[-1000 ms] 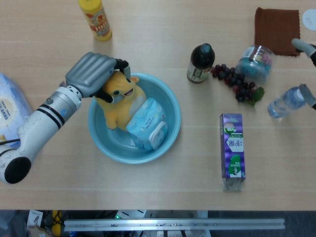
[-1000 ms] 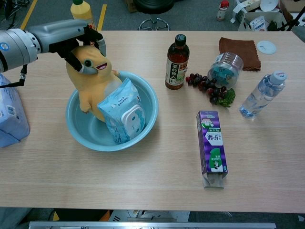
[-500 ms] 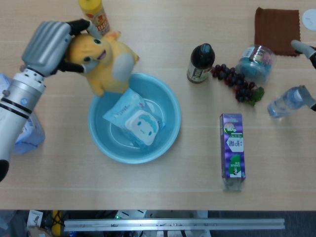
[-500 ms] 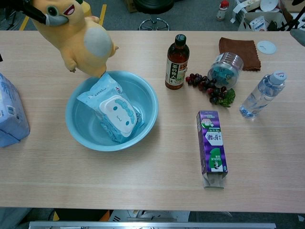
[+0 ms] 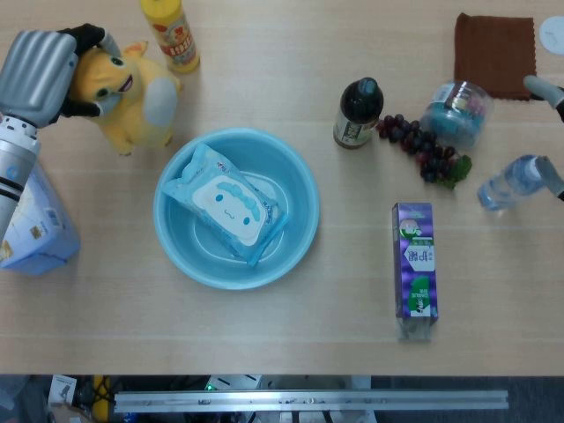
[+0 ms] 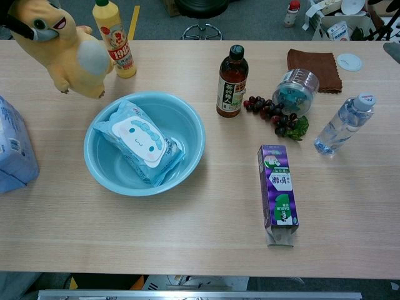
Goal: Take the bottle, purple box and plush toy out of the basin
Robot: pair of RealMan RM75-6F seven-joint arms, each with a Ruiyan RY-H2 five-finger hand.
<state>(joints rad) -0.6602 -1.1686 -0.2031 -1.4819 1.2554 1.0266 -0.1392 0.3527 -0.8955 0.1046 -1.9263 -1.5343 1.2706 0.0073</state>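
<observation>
- One yellow plush toy (image 5: 132, 92) is out of the blue basin (image 5: 302, 189), held by its head in the left hand (image 5: 40, 66), up and to the left.
- The purple box (image 5: 415, 269) lies on the table (image 5: 282, 335).
- The clear bottle (image 5: 511, 183) stands near the right hand (image 5: 548, 92), which is mostly out of view, so I cannot tell its grip.

**A lab or office test bench**

A light wood-laminate table (image 6: 187, 237) carries an unrelated mix of props. An aluminium rail (image 5: 308, 401) runs along its near edge. Beyond the far edge, the chest view shows grey flooring with yellow tape lines (image 6: 134, 19), a swivel chair base (image 6: 201, 28) and an open box of supplies (image 6: 337, 19) at far right.
</observation>
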